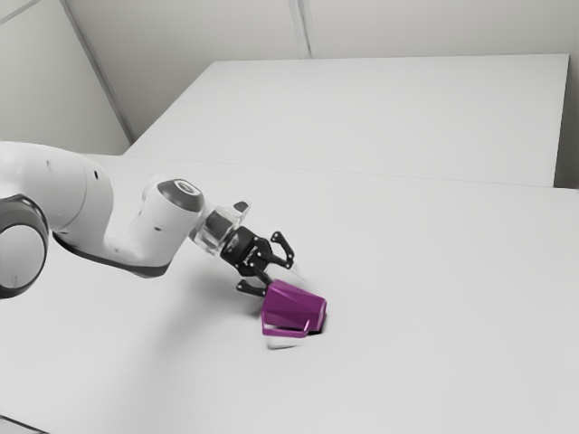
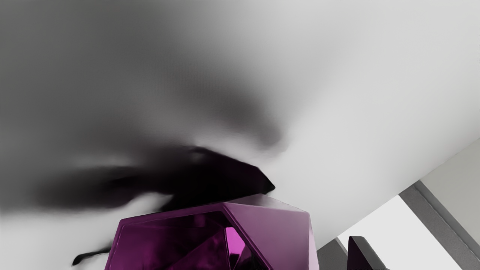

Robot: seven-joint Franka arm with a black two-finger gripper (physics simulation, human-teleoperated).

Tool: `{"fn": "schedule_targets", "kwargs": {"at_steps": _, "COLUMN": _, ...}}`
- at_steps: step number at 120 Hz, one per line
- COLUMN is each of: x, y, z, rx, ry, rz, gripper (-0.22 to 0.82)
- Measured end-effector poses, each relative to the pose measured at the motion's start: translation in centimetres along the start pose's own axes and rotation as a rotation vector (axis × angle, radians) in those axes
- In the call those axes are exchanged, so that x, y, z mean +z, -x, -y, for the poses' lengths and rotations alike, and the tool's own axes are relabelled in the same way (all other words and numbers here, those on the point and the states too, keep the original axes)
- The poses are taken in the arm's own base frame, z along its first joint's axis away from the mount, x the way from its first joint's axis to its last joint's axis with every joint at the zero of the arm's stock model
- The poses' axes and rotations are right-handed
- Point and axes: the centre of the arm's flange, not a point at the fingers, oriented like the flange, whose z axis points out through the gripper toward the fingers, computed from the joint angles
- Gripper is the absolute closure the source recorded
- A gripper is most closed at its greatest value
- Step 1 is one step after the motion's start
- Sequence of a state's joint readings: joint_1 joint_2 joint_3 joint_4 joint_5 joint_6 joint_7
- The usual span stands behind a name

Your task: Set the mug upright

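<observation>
Mug [image 1: 294, 306] lies tipped over on the tabletop [image 1: 425, 298], its mouth facing the end effector [image 1: 279, 278]. In the exterior view it sits at about five o'clock from the wide-spread fingers; in the wrist view, one finger [image 2: 360, 257] stands apart from its side.

- The mug [image 1: 295, 306] is on the table [image 1: 425, 298], its mouth toward the gripper [image 1: 280, 276].
- The arm [image 1: 136, 221] is at the exterior view's left.
- Behind the table is the wall [image 1: 181, 36].
</observation>
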State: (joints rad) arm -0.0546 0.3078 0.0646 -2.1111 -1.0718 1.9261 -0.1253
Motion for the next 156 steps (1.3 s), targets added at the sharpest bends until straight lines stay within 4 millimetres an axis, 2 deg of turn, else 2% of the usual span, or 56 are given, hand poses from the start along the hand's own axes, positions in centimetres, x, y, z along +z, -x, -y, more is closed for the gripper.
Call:
{"fn": "schedule_targets", "kwargs": {"at_steps": 16, "x": 0.0, "y": 0.0, "z": -0.2, "rx": 0.003, "ry": -0.002, "rz": -0.005, "gripper": 0.67}}
{"fn": "schedule_targets", "kwargs": {"at_steps": 30, "x": 0.1, "y": 0.1, "z": -0.4, "rx": 0.005, "ry": -0.009, "rz": -0.012, "gripper": 0.72}}
{"fn": "schedule_targets", "kwargs": {"at_steps": 37, "x": -0.5, "y": 0.5, "z": -1.0, "rx": 0.027, "ry": -0.028, "rz": -0.027, "gripper": 0.73}}
{"fn": "schedule_targets", "kwargs": {"at_steps": 61, "x": -2.3, "y": 3.4, "z": -3.3, "rx": 0.140, "ry": -0.163, "rz": -0.096, "gripper": 0.76}}
{"fn": "schedule_targets", "kwargs": {"at_steps": 76, "x": -3.0, "y": 5.2, "z": -4.2, "rx": 0.253, "ry": -0.335, "rz": -0.176, "gripper": 0.77}}
{"fn": "schedule_targets", "kwargs": {"at_steps": 88, "x": -3.7, "y": 7.4, "z": -5.4, "rx": 0.365, "ry": -0.480, "rz": -0.255, "gripper": 0.77}}
{"fn": "schedule_targets", "kwargs": {"at_steps": 101, "x": -4.5, "y": 8.6, "z": -5.9, "rx": 0.433, "ry": -0.593, "rz": -0.321, "gripper": 0.78}}
{"fn": "schedule_targets", "kwargs": {"at_steps": 139, "x": -5.8, "y": 7.9, "z": -5.3, "rx": 0.534, "ry": -0.865, "rz": -0.457, "gripper": 0.78}}
{"fn": "schedule_targets", "kwargs": {"at_steps": 156, "x": -5.5, "y": 7.5, "z": -4.7, "rx": 0.548, "ry": -0.921, "rz": -0.474, "gripper": 0.78}}
